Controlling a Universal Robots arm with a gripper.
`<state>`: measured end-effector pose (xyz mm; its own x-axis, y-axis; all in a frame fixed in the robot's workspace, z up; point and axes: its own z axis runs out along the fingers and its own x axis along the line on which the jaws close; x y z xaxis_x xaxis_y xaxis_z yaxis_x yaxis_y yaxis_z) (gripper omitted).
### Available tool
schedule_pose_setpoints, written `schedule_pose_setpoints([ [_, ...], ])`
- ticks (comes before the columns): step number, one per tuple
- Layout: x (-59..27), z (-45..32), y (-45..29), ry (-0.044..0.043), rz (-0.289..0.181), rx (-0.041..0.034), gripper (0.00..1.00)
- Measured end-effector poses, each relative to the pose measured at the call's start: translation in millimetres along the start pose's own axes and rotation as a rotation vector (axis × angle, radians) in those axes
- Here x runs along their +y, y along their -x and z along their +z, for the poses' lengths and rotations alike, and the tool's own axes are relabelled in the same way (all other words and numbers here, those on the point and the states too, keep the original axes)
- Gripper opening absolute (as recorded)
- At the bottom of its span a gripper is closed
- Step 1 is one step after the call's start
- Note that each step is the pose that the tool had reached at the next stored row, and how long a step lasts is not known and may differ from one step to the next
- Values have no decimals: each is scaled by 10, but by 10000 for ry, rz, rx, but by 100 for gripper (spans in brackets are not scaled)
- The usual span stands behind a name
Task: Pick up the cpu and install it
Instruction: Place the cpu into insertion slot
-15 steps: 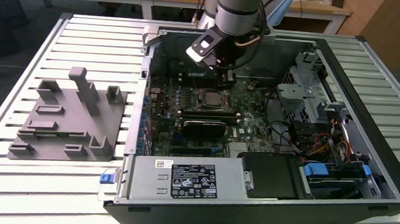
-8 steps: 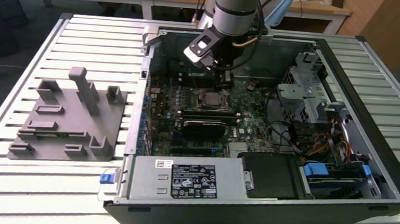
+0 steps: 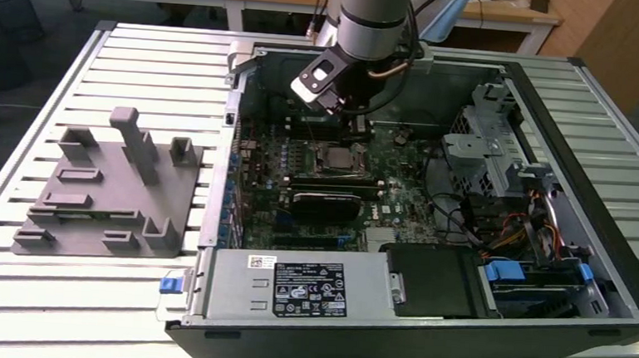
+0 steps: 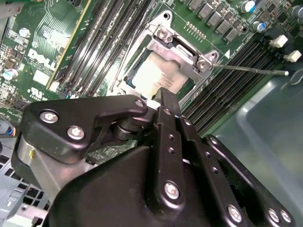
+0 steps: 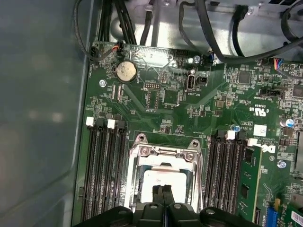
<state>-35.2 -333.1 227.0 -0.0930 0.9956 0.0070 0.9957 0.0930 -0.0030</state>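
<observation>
With both fingers pressed together and no gap showing between them, the gripper (image 5: pixel 163 193) points tips-down at the cpu (image 5: pixel 161 177). Cannot tell whether the tips touch the chip's top.

- Cpu lies flat inside the metal socket frame (image 5: pixel 163 152), silvery-white face up. It is not held.
- In the second wrist view, a thin lever rod (image 4: pixel 251 71) juts out from the frame's corner.
- Black memory slots (image 5: pixel 106 165) run along both sides of the frame.
- Green motherboard (image 5: pixel 189 104) carries a coin cell (image 5: pixel 126 71) further out, near the case wall.
- In the exterior view, the arm reaches down into the open computer case (image 3: pixel 608 272), which lies on a slatted table (image 3: pixel 23 294).
- Grey fixture (image 3: pixel 108 191) sits beside the case, on the exterior view's left.
</observation>
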Motion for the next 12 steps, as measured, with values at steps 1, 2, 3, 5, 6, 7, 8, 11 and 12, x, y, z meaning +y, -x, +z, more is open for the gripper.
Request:
schedule_pose_setpoints([
  [1,-7,10,0,0,-2,0,11],
  [2,-17,20,-1,0,-4,-1,11],
  [3,-27,30,-2,0,-7,0,11],
  [5,-53,49,-4,-1,-16,-1,11],
  [6,-66,58,-5,-1,-22,-1,11],
  [7,-81,68,-7,-1,-27,-2,11],
  [8,-98,78,-8,0,-33,-1,11],
  [11,-137,99,-11,-1,-46,-1,11],
  [12,-148,104,-13,-1,-48,-1,11],
])
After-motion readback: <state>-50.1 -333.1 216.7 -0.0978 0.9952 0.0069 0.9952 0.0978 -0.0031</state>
